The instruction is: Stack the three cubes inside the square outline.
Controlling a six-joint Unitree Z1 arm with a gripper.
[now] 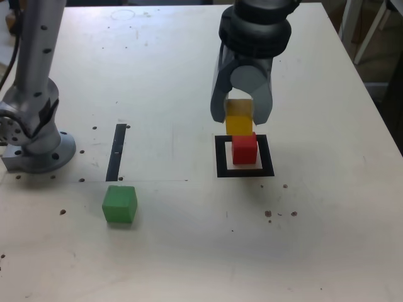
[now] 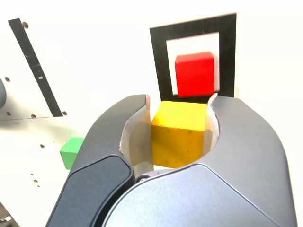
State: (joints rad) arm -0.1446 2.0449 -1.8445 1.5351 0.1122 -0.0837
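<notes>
Claw (image 1: pixel 240 119): clenched on the yellow cube (image 2: pixel 177 142), one finger on each side, cube sitting between the curved inner faces. Fingers are dark grey outside, paler inside; the wrist view shows rough edges along the pale lining. Claw comes down from the top of the exterior view, with the cube's lower part showing below the finger ends.

Yellow cube: in the exterior view it overlaps the upper part of the red cube (image 1: pixel 244 151). In the wrist view the two show apart, with part of the black border between them. Yellow is held up, not stacked on red.

Red cube: on the bench (image 1: pixel 164 251), inside the square outline (image 1: pixel 268 157). Outline is a thick black border with a white centre; red is the cube standing in that centre, white showing around part of it. In the wrist view red's faces are plain and bright.

Green cube (image 1: pixel 119 204): on the bench, outside the outline, well apart from it, toward the exterior view's left and nearer that view's bottom edge. Also in the wrist view, partly behind a finger.

Black strip (image 1: pixel 116 153): straight, on the bench, between the arm's base (image 1: pixel 41 154) and the outline, green cube near its lower end in the exterior view. Small dark holes dot the white bench surface.
</notes>
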